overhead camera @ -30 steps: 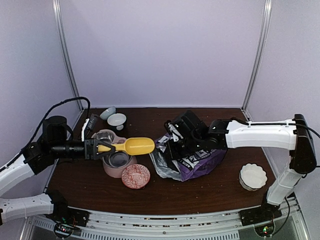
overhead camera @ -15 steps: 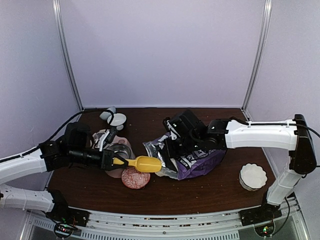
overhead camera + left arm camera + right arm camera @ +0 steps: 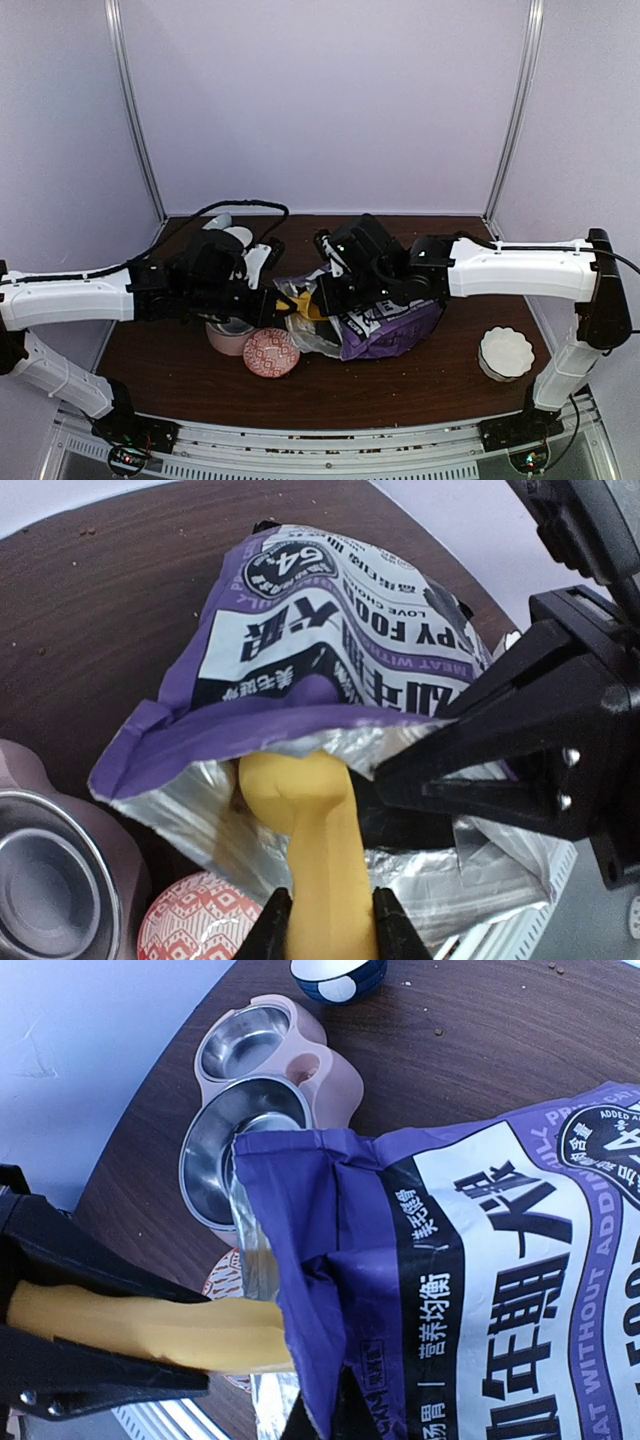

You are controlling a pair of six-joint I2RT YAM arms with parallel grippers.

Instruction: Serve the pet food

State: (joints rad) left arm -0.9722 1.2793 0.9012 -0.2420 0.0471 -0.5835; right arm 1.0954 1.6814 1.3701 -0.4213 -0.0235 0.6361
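Observation:
The purple puppy food bag (image 3: 392, 325) lies on its side with its foil-lined mouth open to the left. My right gripper (image 3: 333, 290) is shut on the bag's upper rim and holds the mouth open; in the right wrist view the bag (image 3: 480, 1260) fills the right and lower part of the frame. My left gripper (image 3: 325, 925) is shut on the handle of the yellow scoop (image 3: 300, 800), whose head is inside the bag mouth (image 3: 200, 810). The scoop handle also shows in the right wrist view (image 3: 150, 1330). The kibble inside the bag is hidden; a few stray pellets (image 3: 437, 1032) lie on the table.
The pink double feeder (image 3: 228, 338) with steel bowls (image 3: 235, 1140) stands just left of the bag. A red patterned dish (image 3: 271, 352) sits in front of it. A white fluted bowl (image 3: 505, 352) is at the right. Small bowls (image 3: 228, 236) stand at the back left.
My left arm has swung right and lowered, pushing the scoop head from above the feeder into the bag mouth. My right gripper has kept its hold on the bag rim and shifted slightly left.

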